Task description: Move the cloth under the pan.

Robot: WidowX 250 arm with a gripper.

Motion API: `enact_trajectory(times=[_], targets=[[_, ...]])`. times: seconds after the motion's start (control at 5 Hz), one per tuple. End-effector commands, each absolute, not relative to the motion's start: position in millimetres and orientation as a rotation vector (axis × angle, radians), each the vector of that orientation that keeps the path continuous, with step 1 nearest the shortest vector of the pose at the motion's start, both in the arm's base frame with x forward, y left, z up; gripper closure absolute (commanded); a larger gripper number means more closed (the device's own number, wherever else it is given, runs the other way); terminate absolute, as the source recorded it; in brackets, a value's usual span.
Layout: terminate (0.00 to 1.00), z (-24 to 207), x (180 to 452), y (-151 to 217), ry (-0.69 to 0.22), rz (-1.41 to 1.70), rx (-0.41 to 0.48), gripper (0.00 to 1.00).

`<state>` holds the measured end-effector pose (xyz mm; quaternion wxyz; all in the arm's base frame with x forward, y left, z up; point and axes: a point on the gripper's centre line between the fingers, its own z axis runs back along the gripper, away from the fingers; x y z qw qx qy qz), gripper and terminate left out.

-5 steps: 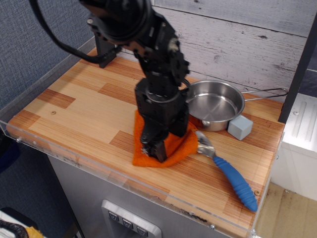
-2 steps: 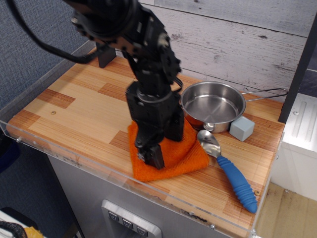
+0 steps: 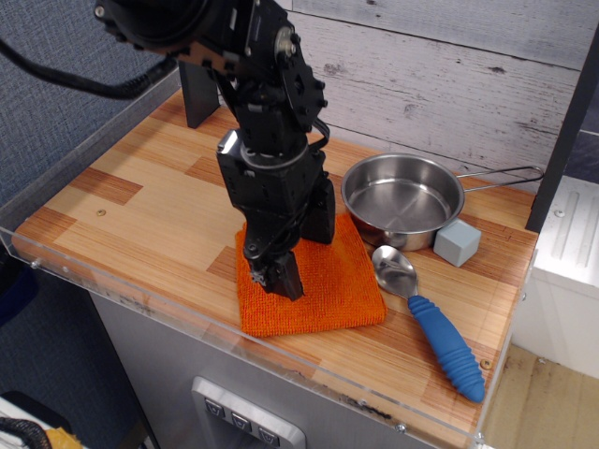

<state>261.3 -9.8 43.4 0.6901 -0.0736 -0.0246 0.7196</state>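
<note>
Cloth [image 3: 323,285] now flat, clear of the pan [image 3: 402,199]; gripper [image 3: 281,277] lifted, grip state unclear.

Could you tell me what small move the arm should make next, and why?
Probably slide the cloth right and back, toward the pan. The gripper is down on the cloth's left part, and the cloth lies flat in front of the pan, with only its back corner near the pan's base. The spoon lies close on the right, so it may get pushed.

One high front view, angled down
</note>
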Motion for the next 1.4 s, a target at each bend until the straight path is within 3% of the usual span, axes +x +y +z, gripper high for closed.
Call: enact_trajectory(times=[0.0,0.6,1.0,1.2], targets=[[0.0,90,265,-12,-0.12,1.641,-0.215,0.0],[0.0,146,261,-23,-0.192,1.638,-0.303,0.0],[0.0,156,255,-24,-0.209,1.659,-0.284,0.0],[1.0,156,255,-24,-0.209,1.659,-0.284,0.0]])
